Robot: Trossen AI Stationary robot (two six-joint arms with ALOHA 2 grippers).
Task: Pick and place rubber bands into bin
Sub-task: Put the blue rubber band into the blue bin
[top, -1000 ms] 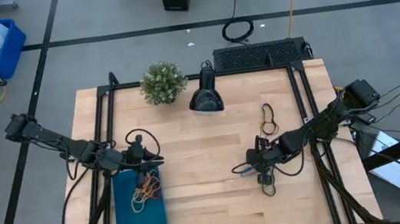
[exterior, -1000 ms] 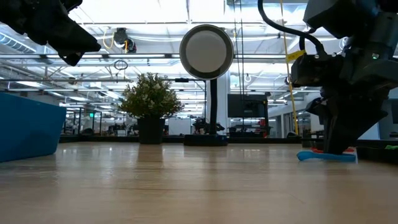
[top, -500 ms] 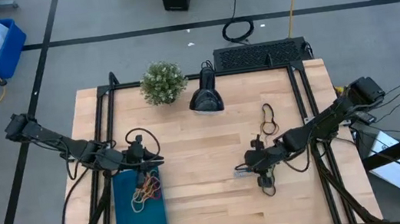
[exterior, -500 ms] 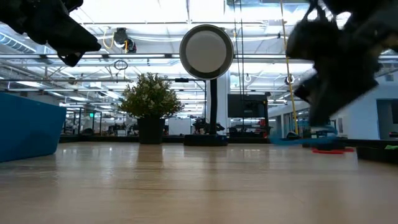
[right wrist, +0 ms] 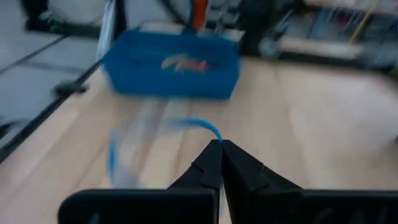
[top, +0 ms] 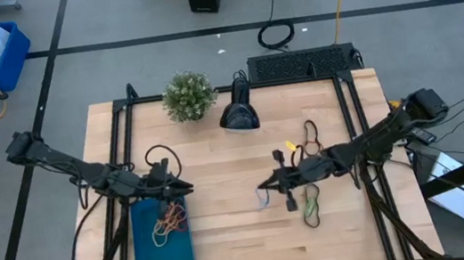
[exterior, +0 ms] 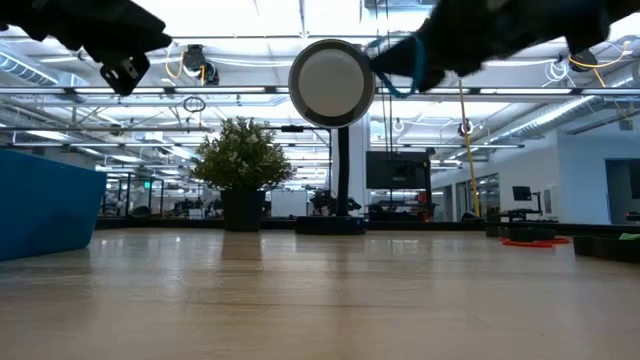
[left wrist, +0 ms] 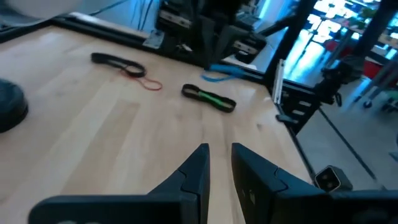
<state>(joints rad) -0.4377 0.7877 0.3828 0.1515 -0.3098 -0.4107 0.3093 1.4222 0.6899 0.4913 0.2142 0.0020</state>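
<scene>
The teal bin (top: 159, 247) lies at the table's near left with several rubber bands (top: 170, 219) in it; the right wrist view shows the bin (right wrist: 171, 65) ahead. My left gripper (top: 182, 188) hovers over the bin's far right corner, its fingers (left wrist: 217, 158) a narrow gap apart with nothing between them. My right gripper (top: 262, 184) is mid-table, raised and shut on a blue rubber band (top: 262, 200). A green and dark band (top: 312, 206) and a dark and red pair (top: 309, 138) lie flat on the wood. My right gripper pinches a short stretch of the blue band (right wrist: 210, 132) between its two fingertips. The fingers point nearly level toward the table's left. The rest of the loop (exterior: 402, 76) hangs slack below the fingers, lifted clear of the table.
A potted plant (top: 189, 94) and a black lamp (top: 238, 114) stand at the far edge, with a dark keyboard-like block (top: 302, 62) behind them. Bare wood lies between the bin and my right gripper.
My right gripper has risen from the table and moved toward the table's left, tipping from pointing down to nearly level. The blue band came up with it, lifted clear of the wood. The green and dark band stays on the table.
</scene>
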